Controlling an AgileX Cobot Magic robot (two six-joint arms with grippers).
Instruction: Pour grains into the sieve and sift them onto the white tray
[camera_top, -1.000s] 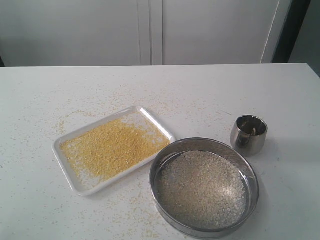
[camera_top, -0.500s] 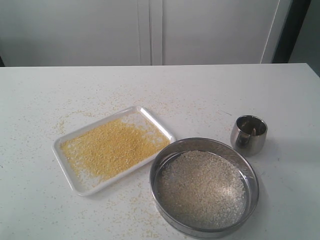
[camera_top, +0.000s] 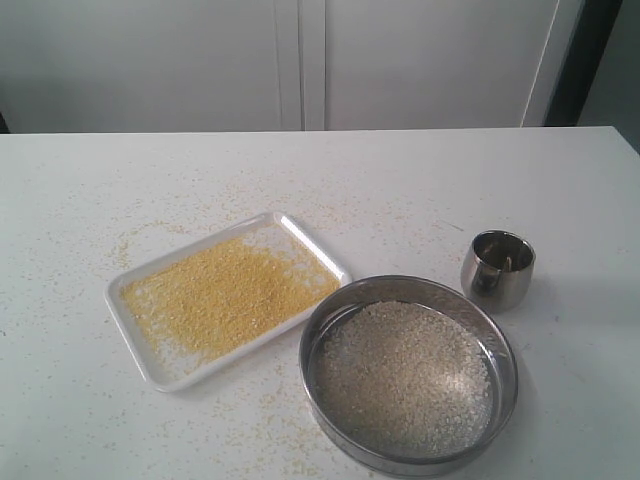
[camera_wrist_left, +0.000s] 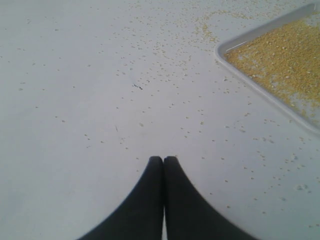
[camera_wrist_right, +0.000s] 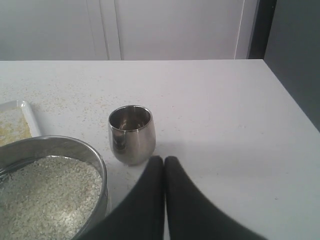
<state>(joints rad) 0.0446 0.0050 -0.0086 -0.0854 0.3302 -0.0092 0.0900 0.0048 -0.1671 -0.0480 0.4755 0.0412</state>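
Note:
The wide steel sieve (camera_top: 408, 372) rests on the table at the front right, holding whitish rice-like grains (camera_top: 405, 378). Left of it lies the white tray (camera_top: 160, 372), covered with fine yellow granules (camera_top: 225, 295). In the exterior view neither gripper shows. My left gripper (camera_wrist_left: 163, 159) is shut and empty above bare tabletop, with the tray's corner (camera_wrist_left: 223, 47) off to one side. My right gripper (camera_wrist_right: 164, 159) is shut and empty, high above the table and well back from the small steel cup (camera_wrist_right: 131, 134), with the sieve (camera_wrist_right: 97, 160) beside it.
The small steel cup (camera_top: 497, 268) stands upright right of the sieve's far edge. Sparse crumbs (camera_top: 150, 235) dot the white tabletop around the tray. A pale wall with panel seams stands behind the table, and a dark gap lies past its right edge.

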